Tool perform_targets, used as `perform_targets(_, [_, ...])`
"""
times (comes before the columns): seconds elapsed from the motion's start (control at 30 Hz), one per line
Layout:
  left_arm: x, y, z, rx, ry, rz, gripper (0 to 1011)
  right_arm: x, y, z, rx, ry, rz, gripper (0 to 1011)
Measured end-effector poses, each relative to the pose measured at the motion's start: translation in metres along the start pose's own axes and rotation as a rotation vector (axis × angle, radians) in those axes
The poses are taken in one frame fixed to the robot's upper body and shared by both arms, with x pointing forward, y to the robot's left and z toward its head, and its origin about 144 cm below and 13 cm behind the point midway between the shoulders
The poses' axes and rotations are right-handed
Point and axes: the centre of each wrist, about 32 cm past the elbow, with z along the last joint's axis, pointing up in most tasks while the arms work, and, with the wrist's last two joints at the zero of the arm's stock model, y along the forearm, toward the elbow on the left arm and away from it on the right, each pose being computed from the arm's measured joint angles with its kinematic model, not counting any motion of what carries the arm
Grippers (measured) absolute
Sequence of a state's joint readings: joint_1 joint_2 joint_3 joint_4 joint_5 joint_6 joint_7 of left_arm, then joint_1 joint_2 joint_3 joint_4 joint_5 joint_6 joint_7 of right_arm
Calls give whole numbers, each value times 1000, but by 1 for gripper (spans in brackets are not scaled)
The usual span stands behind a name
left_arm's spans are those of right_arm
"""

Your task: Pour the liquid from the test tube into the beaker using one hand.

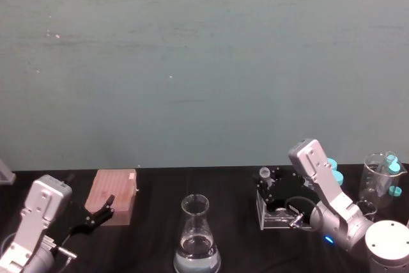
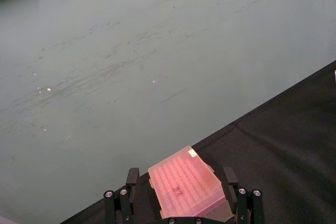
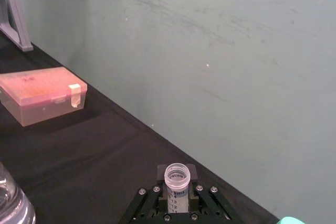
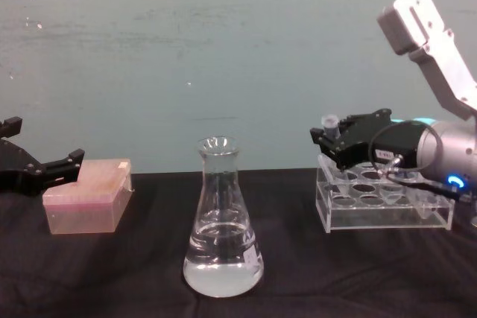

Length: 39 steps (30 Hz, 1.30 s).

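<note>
Far left: left gripper (image 2: 180, 179) low over the black table (image 4: 134, 273), idle, jaws wide and empty, tips just beside the pink box (image 4: 88, 202), not gripping it

Centre: beaker (image 4: 221, 221) upright on the table, well apart from both arms, nothing over its neck. Clear liquid (image 4: 222, 269) already sits in its wide base; cannot tell from this whether any came from the tube

Right: clear rack (image 4: 384, 202) on the table, right gripper (image 4: 328, 138) at its left end, above the holes. Jaws narrowed onto the test tube (image 3: 177, 178), which stands upright between the fingers (image 3: 195, 172), open rim up, no cap. Tube's lower part is hidden behind the claw, so cannot tell if the tip is clear of the rack or in a hole. Liquid inside the tube too small to make out. Blue-capped tubes (image 1: 332, 167) further right behind the arm, untouched

Progress, my read: early. Grasp on the tube looks done, tube upright so nothing poured from it. Left to do: lift clear of the rack, carry leftward across the gap to the beaker, bring the rim over the narrow neck, tilt and empty. Neck is small, so alignment before tilting matters; the pour is all for the right arm, left one not needed
</note>
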<state>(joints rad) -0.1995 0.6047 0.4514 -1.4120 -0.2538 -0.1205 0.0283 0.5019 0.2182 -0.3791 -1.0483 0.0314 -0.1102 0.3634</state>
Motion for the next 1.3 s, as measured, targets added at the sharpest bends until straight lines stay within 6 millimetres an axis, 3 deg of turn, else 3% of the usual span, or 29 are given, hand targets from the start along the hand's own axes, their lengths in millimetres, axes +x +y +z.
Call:
perform_targets(0.77, [0, 0, 0, 0, 0, 0, 1000, 4, -6, 42, 140, -68, 37, 200])
perform_targets(1.3, [0, 0, 0, 0, 0, 0, 1000, -11, 3, 59, 190, -340, 119, 200])
